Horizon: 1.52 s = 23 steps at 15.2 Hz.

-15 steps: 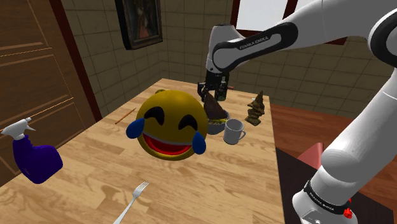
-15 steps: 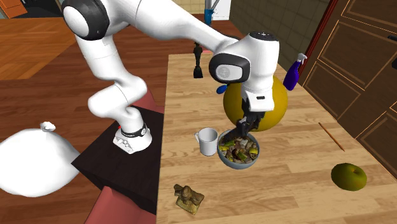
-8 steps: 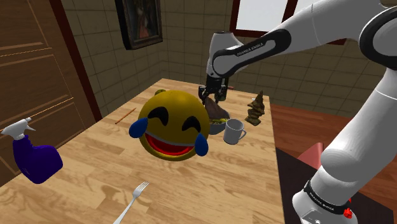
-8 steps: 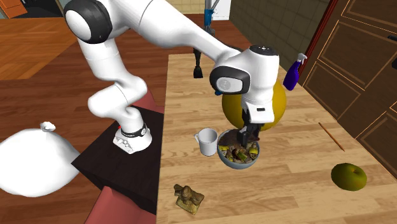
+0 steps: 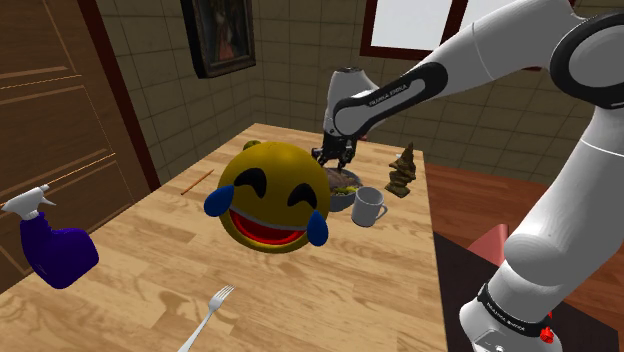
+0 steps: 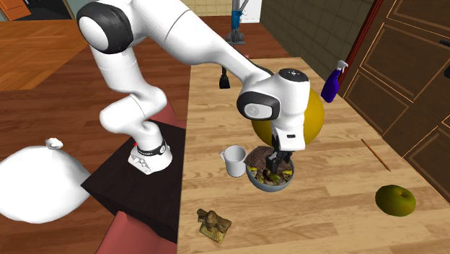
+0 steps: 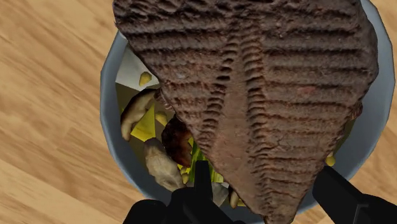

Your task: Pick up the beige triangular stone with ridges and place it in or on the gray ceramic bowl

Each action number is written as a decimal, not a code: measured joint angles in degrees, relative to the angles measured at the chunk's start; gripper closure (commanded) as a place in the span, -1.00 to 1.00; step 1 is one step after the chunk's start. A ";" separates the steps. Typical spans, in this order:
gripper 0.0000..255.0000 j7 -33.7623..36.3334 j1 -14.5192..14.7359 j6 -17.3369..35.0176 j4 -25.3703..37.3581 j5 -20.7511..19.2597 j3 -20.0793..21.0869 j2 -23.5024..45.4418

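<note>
The triangular stone (image 7: 267, 95) is brown with ridges and a raised spine. It lies tilted across the grey bowl (image 7: 111, 95), which holds mixed food; its wide end covers most of the bowl. My gripper (image 7: 267, 188) hangs low over the bowl and is open: the stone's narrow tip sits between the fingers, with a gap beside one finger (image 7: 201, 181). From the second exterior view the stone (image 6: 258, 154) rests on the bowl (image 6: 278, 185) beside my gripper (image 6: 280, 160). In the shoulder view my gripper (image 5: 335, 160) is just above the bowl (image 5: 342, 198), behind the emoji ball.
A big yellow laughing-emoji ball (image 5: 270, 195) stands right beside the bowl, and a white mug (image 5: 368, 207) is on its other side. A small brown figurine (image 5: 403, 172), a fork (image 5: 215, 304), a purple spray bottle (image 5: 55, 250), a thin stick (image 6: 375, 154) and a green fruit (image 6: 395, 200) also lie on the wooden table.
My gripper came down from above the bowl to just over it. The stone, which hung from the fingers, now lies tilted on the bowl and the fingers stand apart.
</note>
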 measured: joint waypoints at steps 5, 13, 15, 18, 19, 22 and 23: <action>1.00 0.35 0.04 0.89 0.04 -0.48 -0.05 0.50; -1.00 0.36 0.06 0.83 -0.01 -0.49 -0.04 0.85; -1.00 0.17 0.08 0.14 0.00 -0.07 0.05 0.10; -1.00 -0.70 0.11 -3.86 1.35 1.61 0.31 -2.86; -1.00 -1.02 0.06 -4.78 1.91 1.87 0.27 -3.26; -1.00 -1.46 -0.03 -5.57 2.01 2.32 0.18 -3.97; -1.00 -1.52 -0.05 -5.63 2.04 2.34 0.16 -4.01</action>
